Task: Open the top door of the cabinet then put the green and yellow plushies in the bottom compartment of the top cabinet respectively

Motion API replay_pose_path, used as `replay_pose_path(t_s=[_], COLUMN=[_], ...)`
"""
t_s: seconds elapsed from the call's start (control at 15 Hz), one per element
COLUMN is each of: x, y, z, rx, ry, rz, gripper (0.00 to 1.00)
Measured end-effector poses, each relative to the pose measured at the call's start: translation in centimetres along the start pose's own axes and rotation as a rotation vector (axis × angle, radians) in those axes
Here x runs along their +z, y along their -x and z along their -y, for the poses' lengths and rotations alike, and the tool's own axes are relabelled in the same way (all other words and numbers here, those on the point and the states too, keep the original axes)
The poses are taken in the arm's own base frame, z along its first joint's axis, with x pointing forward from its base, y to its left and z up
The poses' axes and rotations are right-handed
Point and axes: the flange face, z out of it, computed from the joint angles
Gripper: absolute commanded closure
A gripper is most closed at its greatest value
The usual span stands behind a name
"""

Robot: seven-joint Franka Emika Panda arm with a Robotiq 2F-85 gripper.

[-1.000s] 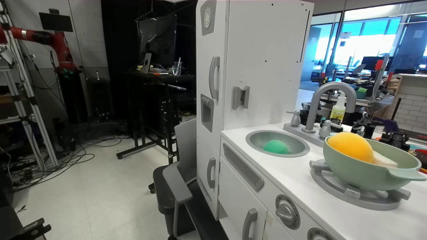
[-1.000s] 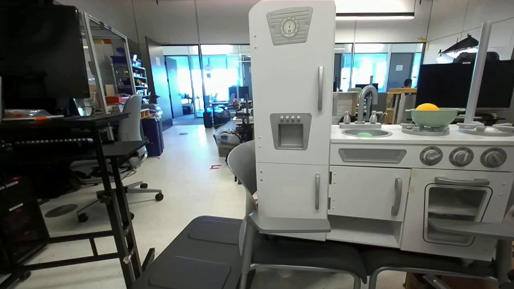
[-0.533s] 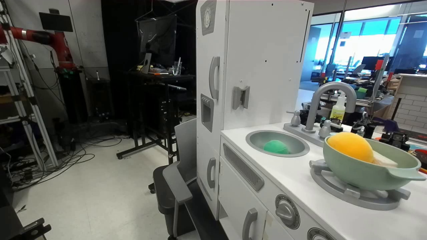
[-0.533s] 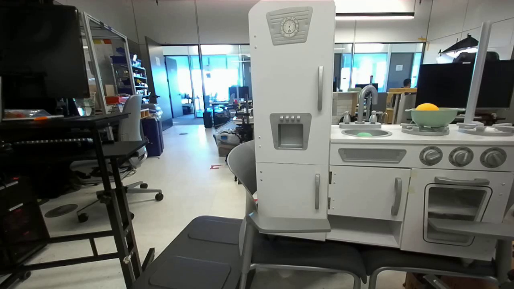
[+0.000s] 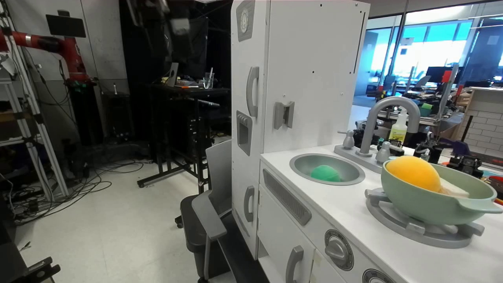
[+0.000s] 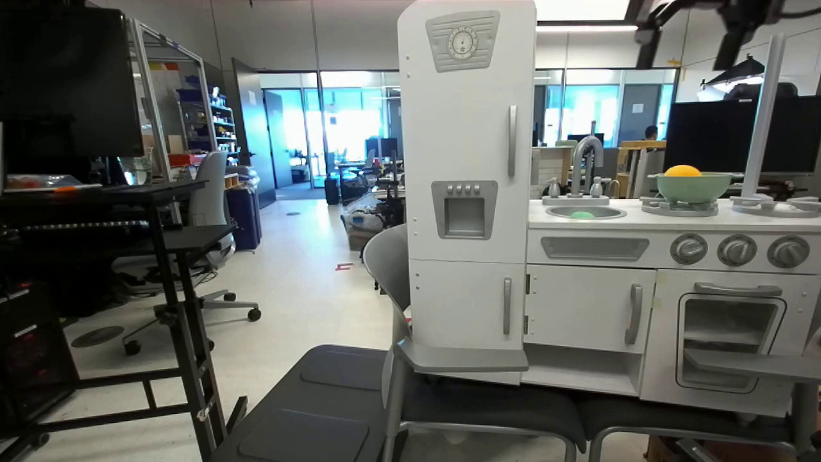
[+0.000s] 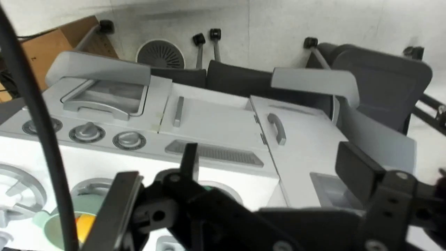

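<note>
White top door [image 5: 251, 55] closed in an exterior view, green plushie [image 5: 325, 173] in the sink [image 5: 349, 169] right of centre, yellow plushie [image 5: 412, 173] in the bowl [image 5: 426, 206], far right

In an exterior view the gripper [image 6: 686, 63] hangs upper right, empty; pulling that door seems the step in hand, so reach left for its handle [image 6: 512, 141]

Wrist view: fingers [image 7: 357, 170] wide apart, lower frame

Floor [image 6: 301, 276], pale, smooth. Walls [image 6: 269, 38], grey. Glazing [image 6: 356, 115], dark-framed, bright. Door [image 6: 253, 122], grey. Ceiling light [image 6: 580, 9], lit. Desk [image 6: 147, 192], black, metal-framed. Chairs [image 6: 487, 410], grey-armed, black-seated, 2, side by side. Swivel chair [image 6: 208, 192], grey, partly behind desk.
</note>
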Motion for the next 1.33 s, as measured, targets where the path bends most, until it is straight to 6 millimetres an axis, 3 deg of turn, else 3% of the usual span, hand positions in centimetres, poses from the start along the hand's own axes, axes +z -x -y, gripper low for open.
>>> replay_pose_path(t_s=[0.47, 0.67, 0.93, 1.33], x=[8.7, 11.2, 11.2, 11.8], y=[-10.4, -12.9, -14.4, -16.6], z=[5.8, 9.3, 13.7, 14.9], rx=[0.105, 0.079, 0.056, 0.1], ry=[0.103, 0.122, 0.147, 0.186], rz=[-0.094, -0.058, -0.038, -0.122], gripper=[0.0, 0.0, 0.0, 0.0])
